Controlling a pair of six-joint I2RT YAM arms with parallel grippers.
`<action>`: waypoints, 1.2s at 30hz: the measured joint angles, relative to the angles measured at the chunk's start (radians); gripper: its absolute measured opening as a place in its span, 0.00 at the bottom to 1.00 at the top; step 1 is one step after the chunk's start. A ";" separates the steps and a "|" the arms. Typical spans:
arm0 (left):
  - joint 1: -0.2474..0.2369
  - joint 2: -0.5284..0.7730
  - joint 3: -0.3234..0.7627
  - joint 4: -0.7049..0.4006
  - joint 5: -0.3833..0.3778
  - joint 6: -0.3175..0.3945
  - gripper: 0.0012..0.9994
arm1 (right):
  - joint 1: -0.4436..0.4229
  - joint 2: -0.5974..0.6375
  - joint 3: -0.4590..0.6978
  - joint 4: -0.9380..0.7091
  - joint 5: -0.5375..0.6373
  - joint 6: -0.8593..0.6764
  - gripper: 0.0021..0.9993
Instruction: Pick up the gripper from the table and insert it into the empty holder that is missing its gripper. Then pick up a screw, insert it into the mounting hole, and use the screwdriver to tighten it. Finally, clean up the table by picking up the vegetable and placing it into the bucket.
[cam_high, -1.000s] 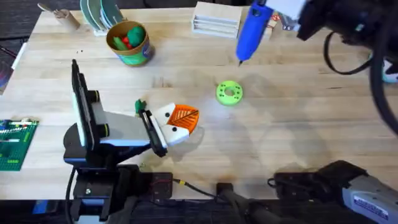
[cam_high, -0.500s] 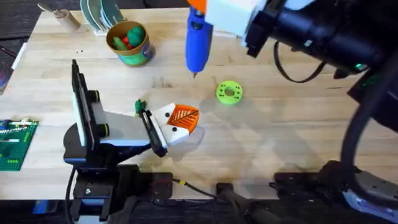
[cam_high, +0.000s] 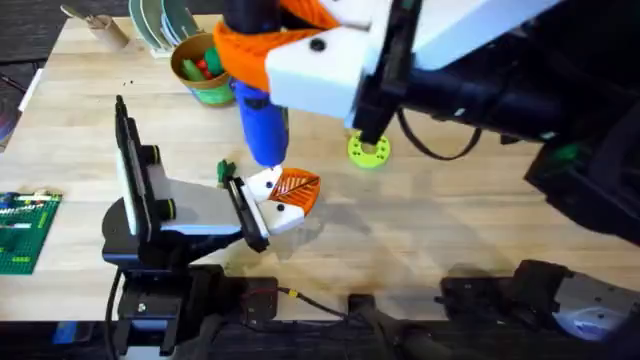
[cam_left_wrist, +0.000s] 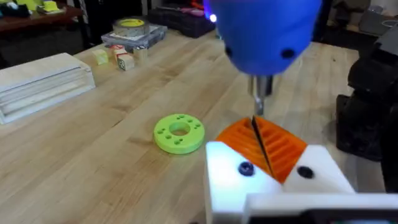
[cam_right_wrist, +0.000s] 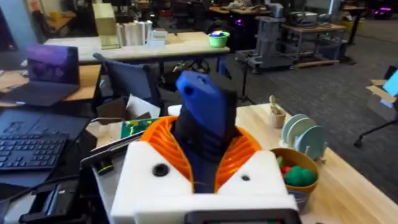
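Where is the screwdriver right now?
The screwdriver is held upright in the right tool, left of centre in the overhead view. Its tip hangs just above the orange gripper on the holder, with the green disc to its right.

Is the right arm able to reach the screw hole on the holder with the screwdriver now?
Probably yes. The right gripper holds the screwdriver upright over the holder, its tip just above the orange gripper; nothing stands between them.

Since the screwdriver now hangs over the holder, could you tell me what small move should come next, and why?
Probably lower the screwdriver a little onto the holder: in the left wrist view its tip hangs just above the orange gripper, while the right gripper clamps the tool upright.
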 joint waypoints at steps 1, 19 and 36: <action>0.000 0.000 0.000 0.000 0.000 0.000 0.00 | 0.008 0.009 0.000 0.003 -0.001 0.000 0.13; 0.000 0.000 0.000 0.000 0.000 0.000 0.00 | 0.041 0.086 0.000 0.006 -0.007 -0.027 0.12; 0.000 0.000 0.000 0.000 0.001 0.000 0.00 | 0.041 0.105 0.000 0.013 -0.004 -0.050 0.11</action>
